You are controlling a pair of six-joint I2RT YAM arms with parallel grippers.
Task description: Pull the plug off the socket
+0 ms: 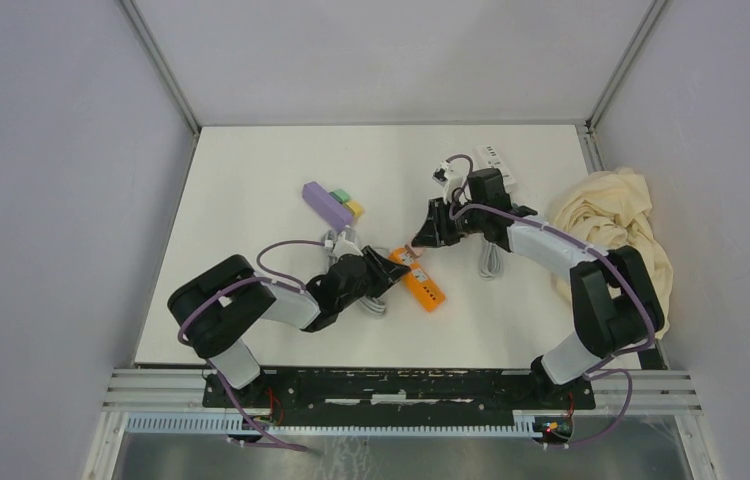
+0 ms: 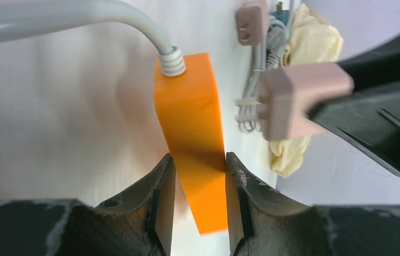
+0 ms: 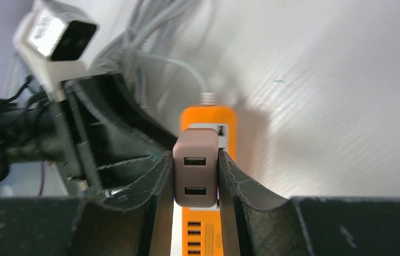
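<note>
The left claw (image 2: pixel 198 178) clamps the rigid orange plastic socket strip (image 2: pixel 190 117); the right claw (image 3: pixel 196 181) pinches the likely light, hard pinkish plastic plug (image 2: pixel 299 98) by its flat sides.

The socket strip (image 2: pixel 192 133) is showing orange, its cord (image 2: pixel 80 16) running pale grey. The plug (image 2: pixel 294 98) is looking dusty pink (almost mauve). A cloth (image 1: pixel 611 220) is showing cream against the white table (image 1: pixel 251 200); the left gripper (image 2: pixel 198 160) and right gripper (image 3: pixel 195 157) are wearing scuffed black.

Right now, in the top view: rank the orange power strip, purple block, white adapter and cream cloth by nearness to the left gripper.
1. orange power strip: clamped in the left gripper.
2. purple block: behind it, to the left.
3. white adapter: far side, to the right.
4. cream cloth: far right.
</note>
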